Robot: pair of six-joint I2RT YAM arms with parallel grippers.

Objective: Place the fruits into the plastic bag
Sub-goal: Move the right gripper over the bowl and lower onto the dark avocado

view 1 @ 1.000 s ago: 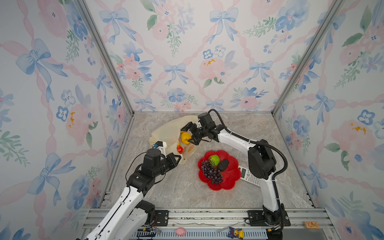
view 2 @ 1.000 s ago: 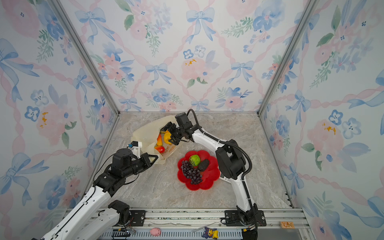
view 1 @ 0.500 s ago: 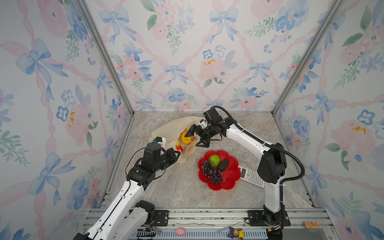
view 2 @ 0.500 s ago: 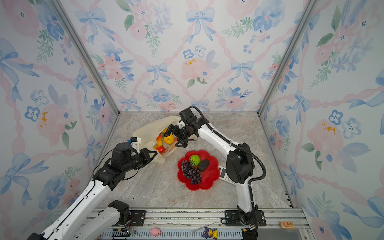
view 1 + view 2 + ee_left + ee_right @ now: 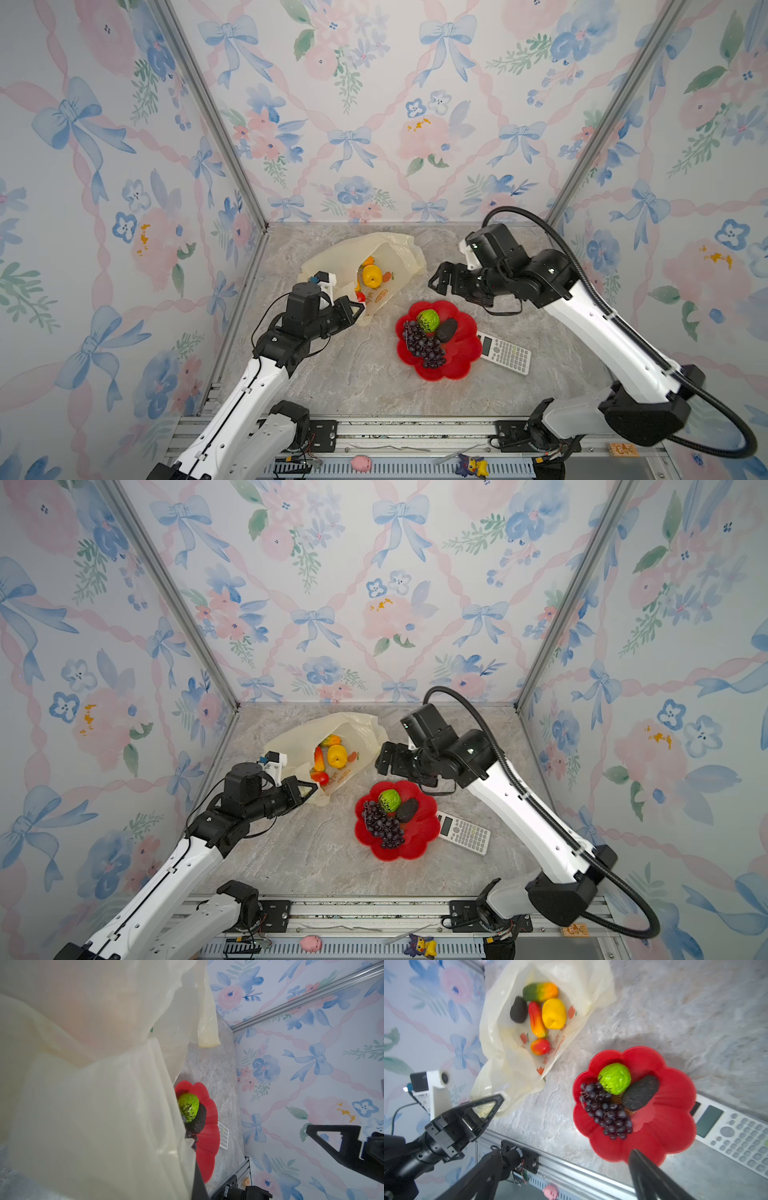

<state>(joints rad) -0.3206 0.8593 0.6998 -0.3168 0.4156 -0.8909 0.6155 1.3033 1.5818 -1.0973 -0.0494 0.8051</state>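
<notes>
Reaching for the next fruit is, by my reading, the step in hand. The right gripper (image 5: 436, 282) hangs released, jaws spread wide with nothing between them. The pale-yellow translucent plastic bag (image 5: 395, 253) is just to one side of its fingertips, and the red flower-shaped plastic dish (image 5: 457, 370) is below them on the other side.

Three fruits lie on that dish. The lumpy green toy ball (image 5: 428, 320) is nearest the right gripper and touches the dark rough toy avocado (image 5: 446, 329). The purple toy grape bunch (image 5: 424, 349) lies farther off.

The left gripper (image 5: 359, 307) is clenched on the bag's near edge. It appears to lift the film so the mouth gapes toward the right gripper. Five fruits lie inside the mouth:
- a yellow lumpy toy fruit (image 5: 554, 1013)
- a green-orange toy mango (image 5: 540, 991)
- a red-yellow toy mango (image 5: 536, 1020)
- a second dark avocado (image 5: 518, 1009)
- a small red-yellow rounded fruit (image 5: 540, 1046)

To do this well, I would take the green ball first, coming down from above. Turn the jaws so the fingers land on its two free sides, not in the seam where it meets the avocado. Close gently, since a glossy round toy may squirt out. Lift clear of the dish's scalloped rim so the dish is not dragged. Release low over the open gap rather than onto the raised film. The left gripper should hold firm throughout, because thin plastic sags if slackened. The grey pocket calculator (image 5: 505, 353) sits just off the dish's right-hand edge, out of the path.
</notes>
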